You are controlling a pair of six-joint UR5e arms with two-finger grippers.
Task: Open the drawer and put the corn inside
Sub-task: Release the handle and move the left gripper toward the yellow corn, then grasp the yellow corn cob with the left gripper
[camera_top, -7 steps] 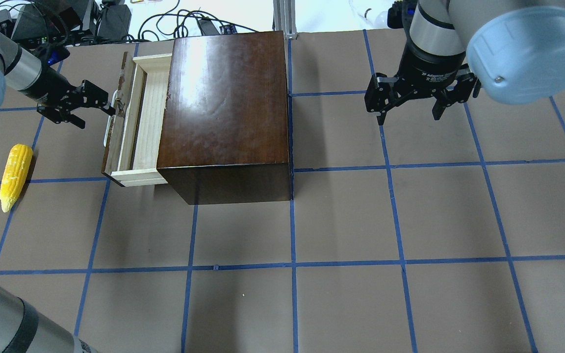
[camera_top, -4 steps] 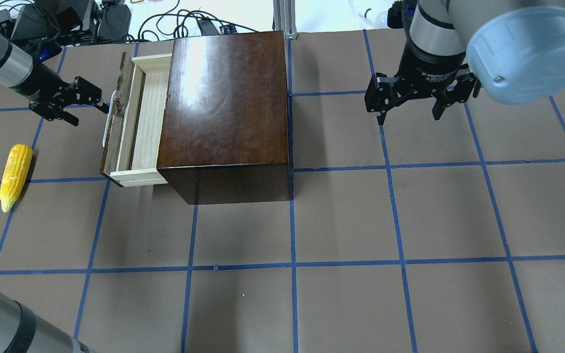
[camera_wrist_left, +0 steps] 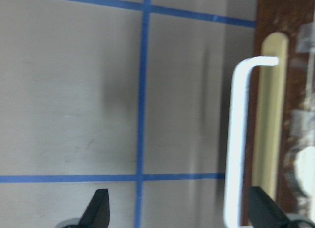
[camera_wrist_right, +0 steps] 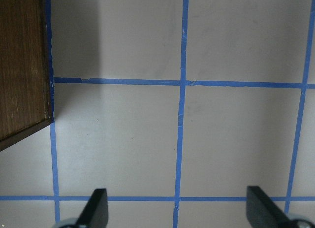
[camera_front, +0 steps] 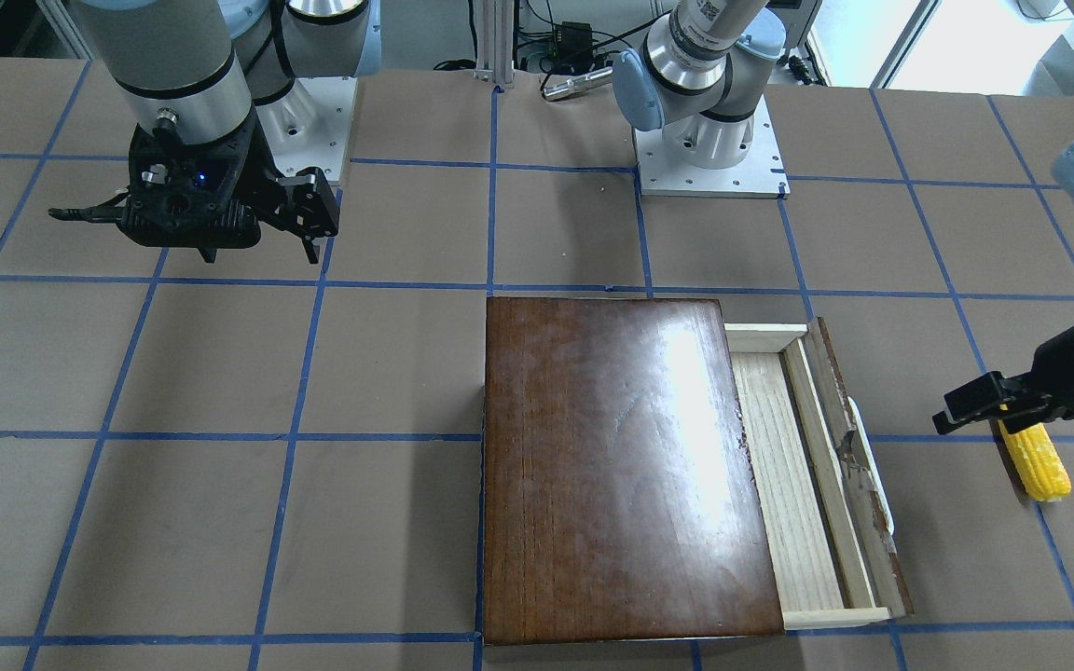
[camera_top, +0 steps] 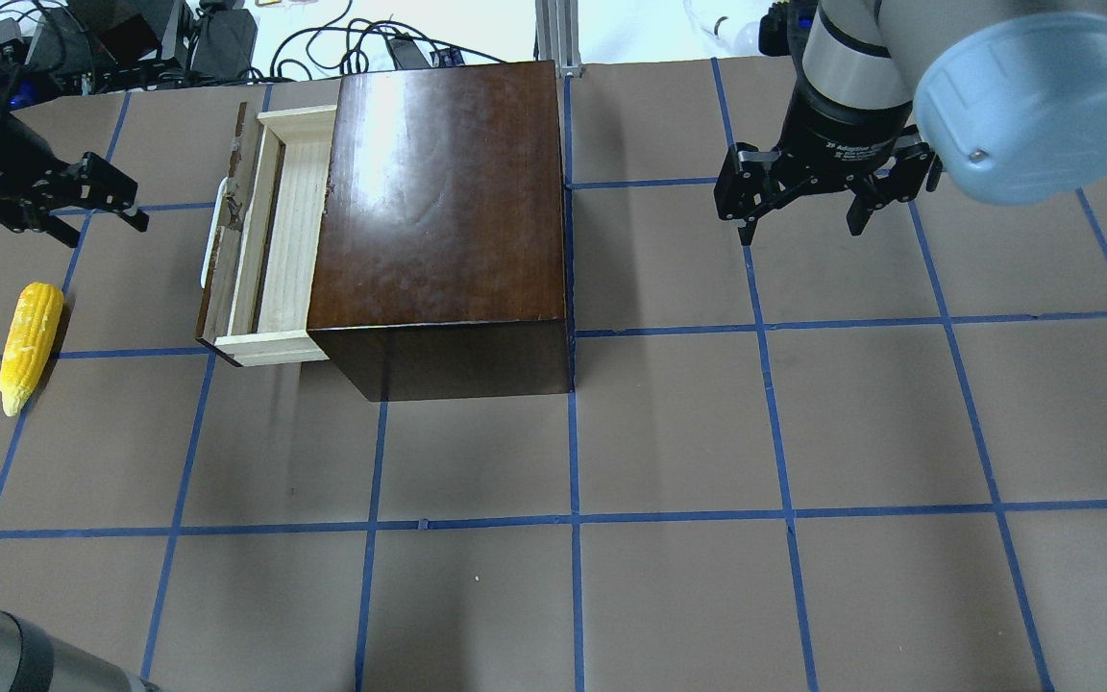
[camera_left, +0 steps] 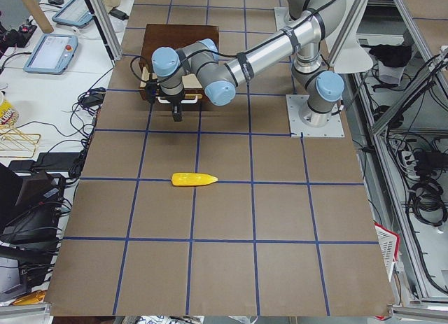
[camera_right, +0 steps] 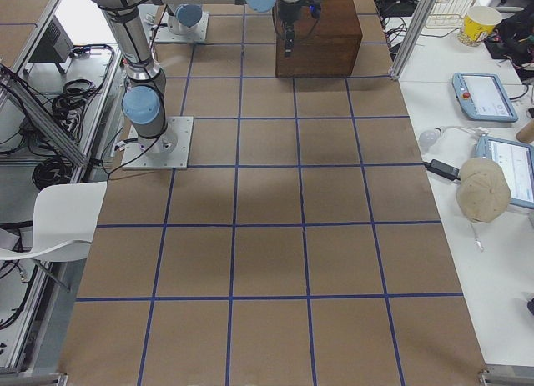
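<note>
- One drawer [camera_top: 270,231] is sitting pulled out left of one brown box [camera_top: 438,221].
- One corn cob [camera_top: 30,346] is lying on the counter [camera_top: 669,432], far left, outside the drawer.
- Two pincers are hovering spread and empty: left pincer [camera_top: 108,234], right pincer [camera_top: 800,231].

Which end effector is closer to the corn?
The left end effector, on the drawer side of the box where the corn lies; the right end effector hangs beyond the box's other side.
</note>
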